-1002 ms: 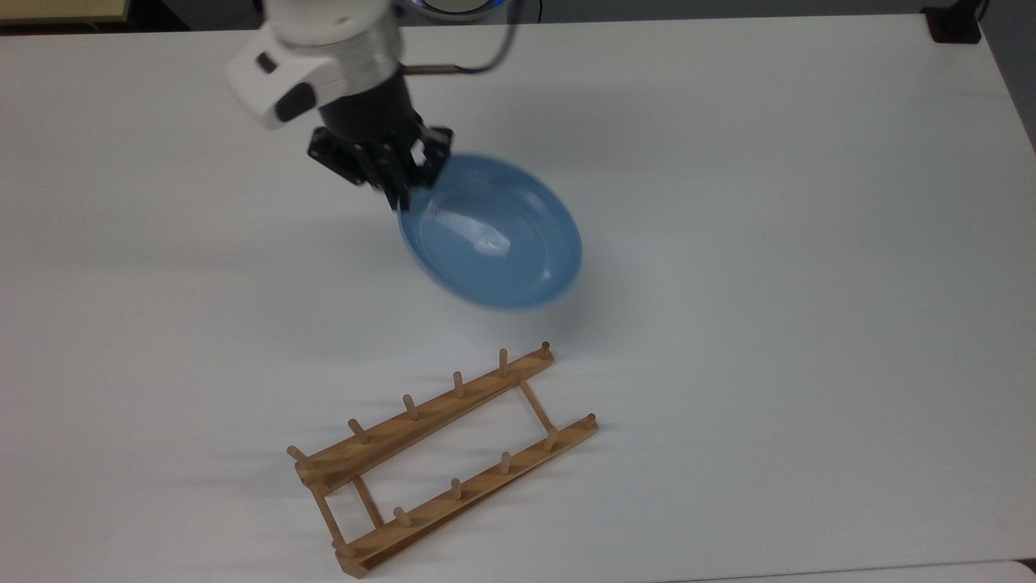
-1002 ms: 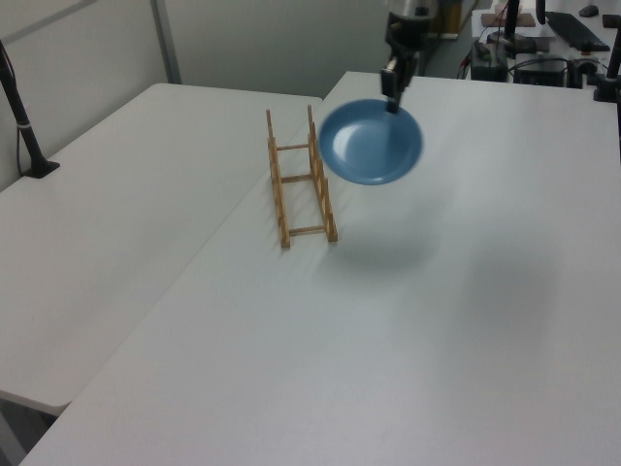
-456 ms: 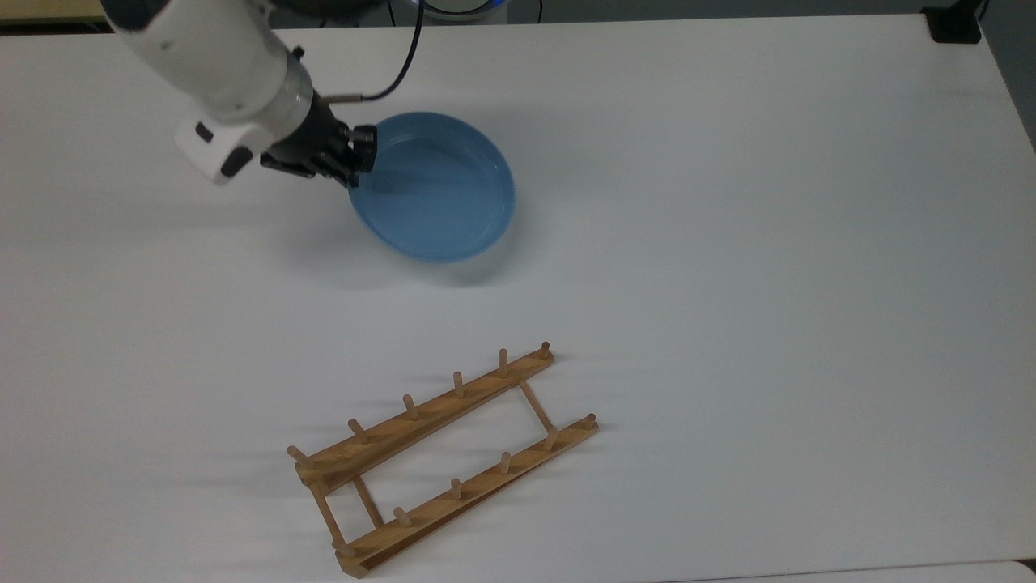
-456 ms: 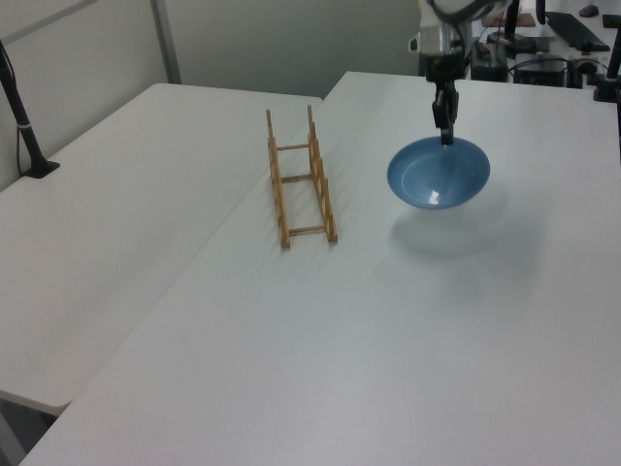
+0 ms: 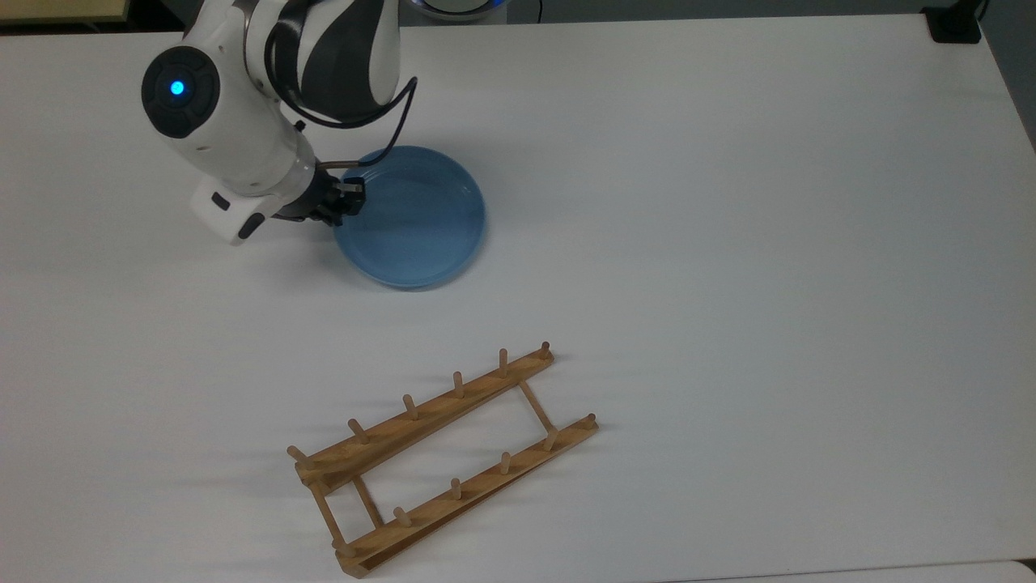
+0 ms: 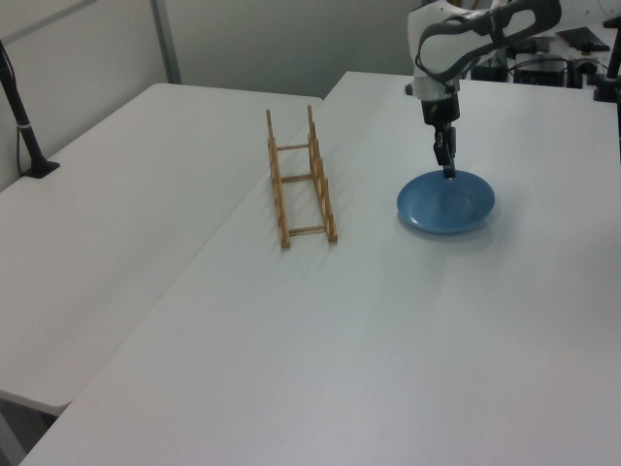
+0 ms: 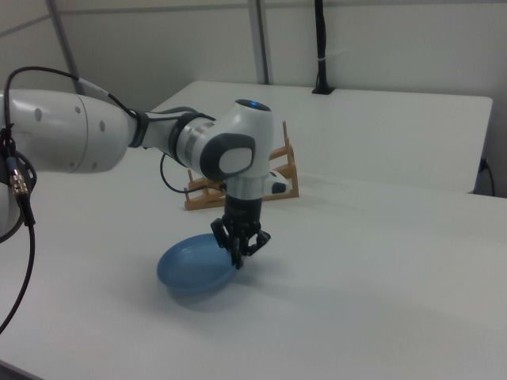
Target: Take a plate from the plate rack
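Plate [image 5: 413, 217] is now held slightly tilted just above the white table [image 5: 728, 243], concave side up. Half a second ago it hung tilted above the surface, and a second ago it was held steeply with its face towards the rack. In the top view it has also dropped slightly lower and to the top view's left, and the arm [image 5: 243, 105] has swung over so that its blue-lit joint faces the camera.

The hand [image 5: 346, 200] is clamped on the plate's rim at the edge on the top view's left; in the right view its fingers [image 7: 238, 252] pinch the near right edge of the plate [image 7: 194, 269], and in the left view the hand [image 6: 447, 167] comes down onto the far rim of the plate [image 6: 446, 202].

There is one plate, one plate rack [image 5: 441, 457] and one arm. The rack has two rails, each with upright pegs, joined by thin crossbars, and no plate stands in it.

The plate is round, so it has no long axis; its open face points nearly straight up. The rack's long axis runs diagonally in the top view, from lower left to upper right. The plate sits well apart from the rack, above it in the top view and to the right of the rack [image 6: 301, 180] in the left view.
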